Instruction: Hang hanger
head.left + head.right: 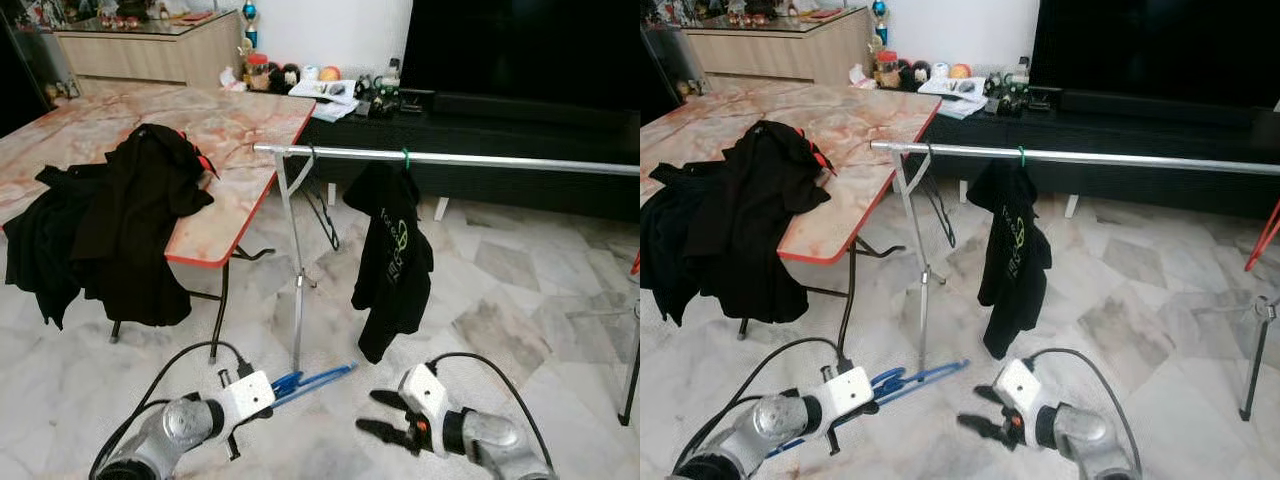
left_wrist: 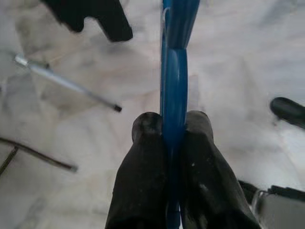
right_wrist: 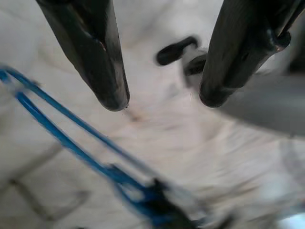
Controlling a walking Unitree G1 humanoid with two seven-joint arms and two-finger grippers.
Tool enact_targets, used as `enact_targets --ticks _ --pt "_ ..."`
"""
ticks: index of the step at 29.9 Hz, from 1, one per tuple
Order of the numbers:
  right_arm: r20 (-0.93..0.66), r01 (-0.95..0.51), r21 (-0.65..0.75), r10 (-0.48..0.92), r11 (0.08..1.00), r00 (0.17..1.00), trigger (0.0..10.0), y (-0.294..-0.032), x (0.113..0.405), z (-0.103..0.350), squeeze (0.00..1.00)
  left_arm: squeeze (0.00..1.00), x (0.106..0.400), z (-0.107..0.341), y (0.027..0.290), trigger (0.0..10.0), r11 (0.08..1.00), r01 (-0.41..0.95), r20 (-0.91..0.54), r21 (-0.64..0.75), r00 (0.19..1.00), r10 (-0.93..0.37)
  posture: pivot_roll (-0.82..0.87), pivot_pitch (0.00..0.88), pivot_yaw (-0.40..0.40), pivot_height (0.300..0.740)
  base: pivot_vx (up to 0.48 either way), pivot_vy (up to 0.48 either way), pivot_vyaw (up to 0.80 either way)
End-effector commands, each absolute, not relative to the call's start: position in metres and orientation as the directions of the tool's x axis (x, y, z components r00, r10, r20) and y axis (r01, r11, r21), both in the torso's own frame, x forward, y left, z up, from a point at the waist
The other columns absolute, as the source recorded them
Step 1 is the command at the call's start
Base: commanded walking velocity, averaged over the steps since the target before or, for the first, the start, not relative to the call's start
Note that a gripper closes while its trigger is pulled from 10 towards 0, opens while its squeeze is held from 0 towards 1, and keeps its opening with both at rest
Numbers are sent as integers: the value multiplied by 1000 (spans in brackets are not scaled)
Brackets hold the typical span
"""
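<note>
A blue plastic hanger (image 1: 318,379) sticks out low over the marble floor, held by my left gripper (image 1: 277,385), whose two black fingers (image 2: 145,157) are shut on its blue bar (image 2: 174,86). My right gripper (image 1: 378,413) is open just to the right of it, fingers (image 3: 107,71) spread with nothing between them; the hanger (image 3: 71,143) lies beside them. Ahead stands a silver clothes rail (image 1: 450,158) carrying a black shirt (image 1: 392,255) on a green hook and an empty dark hanger (image 1: 322,210).
A marble-topped folding table (image 1: 240,120) with a red edge stands left, black clothes (image 1: 110,220) heaped on it. The rail's upright (image 1: 296,290) is straight ahead. A dark TV bench (image 1: 480,120) runs behind; another stand leg (image 1: 632,370) is at the right.
</note>
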State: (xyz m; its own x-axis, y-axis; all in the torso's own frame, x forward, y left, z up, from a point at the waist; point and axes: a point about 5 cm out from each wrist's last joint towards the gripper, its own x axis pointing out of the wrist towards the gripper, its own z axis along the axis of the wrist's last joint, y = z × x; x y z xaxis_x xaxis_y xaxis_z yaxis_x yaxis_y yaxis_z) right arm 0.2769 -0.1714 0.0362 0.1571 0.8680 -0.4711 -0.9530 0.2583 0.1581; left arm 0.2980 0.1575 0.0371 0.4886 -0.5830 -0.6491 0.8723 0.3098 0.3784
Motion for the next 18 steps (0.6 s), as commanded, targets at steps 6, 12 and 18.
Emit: enact_targets --ticks 6,12,18 --pt "-464 -983 176 885 41 -46 10000 -168 283 58 0 0 293 61 136 10000 44 934 -725 354 304 -618 28 0 -10 740 0 0 0" --pt "-449 -989 124 893 82 18 10000 -158 291 61 0 0 288 76 124 10000 -21 933 -728 359 266 -632 36 0 -19 740 0 0 0" --pt "-451 -991 43 888 123 90 10000 -147 294 58 0 0 284 97 108 10000 -69 921 -725 383 254 -640 46 0 -31 740 0 0 0"
